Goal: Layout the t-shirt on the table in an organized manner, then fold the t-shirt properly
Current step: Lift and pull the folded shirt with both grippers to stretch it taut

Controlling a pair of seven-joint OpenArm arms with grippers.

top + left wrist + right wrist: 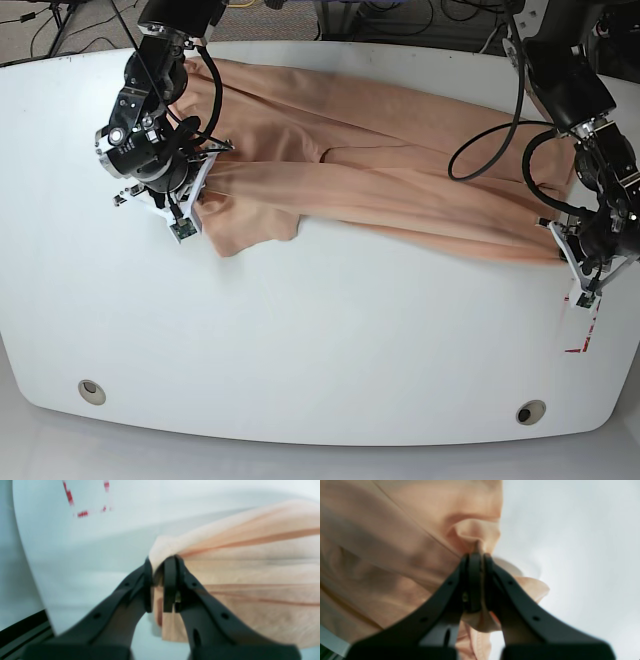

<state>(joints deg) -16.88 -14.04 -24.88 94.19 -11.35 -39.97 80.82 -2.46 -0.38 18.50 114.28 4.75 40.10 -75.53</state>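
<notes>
A soft, pale peach fabric t-shirt point(370, 175) lies stretched in long creases across the far half of the glossy white rounded worktop point(320, 340). The black left gripper point(160, 585) is clamped on a bunched corner; the right gripper point(476, 580) pinches another puckered fold. Only the base view shows two grey grommets point(92, 391); red tape marks point(82, 513) appear near the left gripper.

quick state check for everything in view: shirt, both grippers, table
t-shirt: stretched in a long band between the two grippers, creased, not folded
left gripper: shut on one end of the t-shirt
right gripper: shut on the other end, cloth bunched between its fingers
table: t-shirt across its far half, red tape marks near the left gripper
</notes>
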